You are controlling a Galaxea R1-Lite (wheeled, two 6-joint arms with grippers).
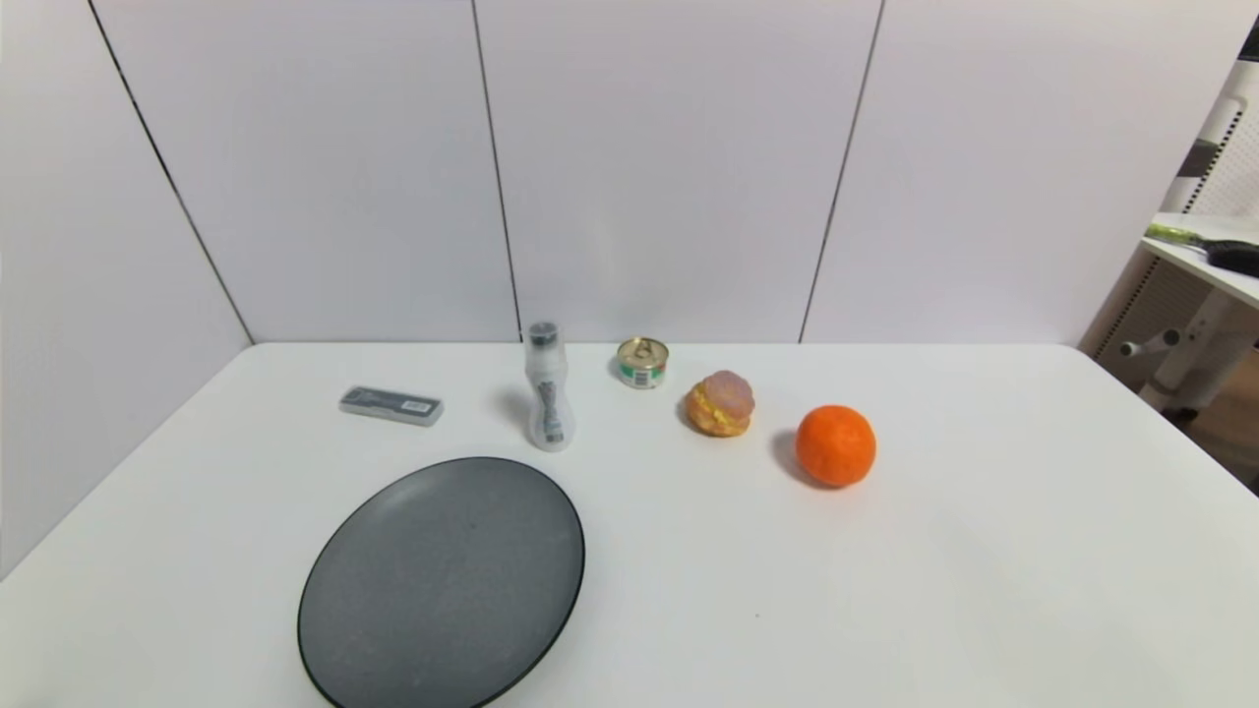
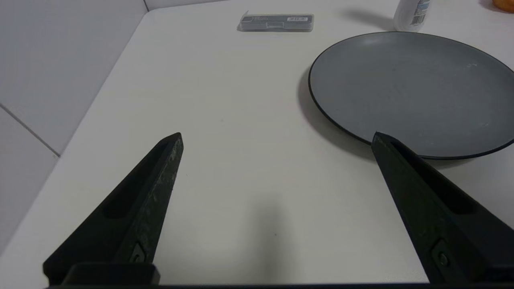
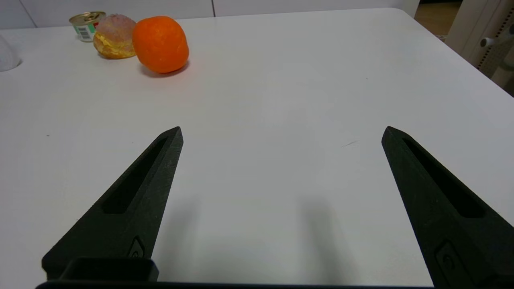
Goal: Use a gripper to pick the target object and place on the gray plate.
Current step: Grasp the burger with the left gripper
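Two grippers appear only in the wrist views, none in the head view. Left gripper (image 2: 277,136) is spread wide beside the plate (image 1: 393,610); right gripper (image 3: 281,130) is spread wide over bare table (image 1: 984,551). Bun (image 1: 721,404) sits right of the plate, between can (image 1: 642,362) and orange (image 1: 835,445). Bottle (image 1: 547,388) stands just behind the plate, cropped in both wrist views.

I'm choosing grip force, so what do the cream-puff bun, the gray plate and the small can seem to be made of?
Cream-puff bun: probably a soft foam or plastic replica; its golden crust looks matte and its mauve top waxy.
Gray plate: likely glazed ceramic or melamine; it has a speckled matte face and a thin black rim.
Small can: metal, with a shiny gold pull-tab lid and a paper-like label.
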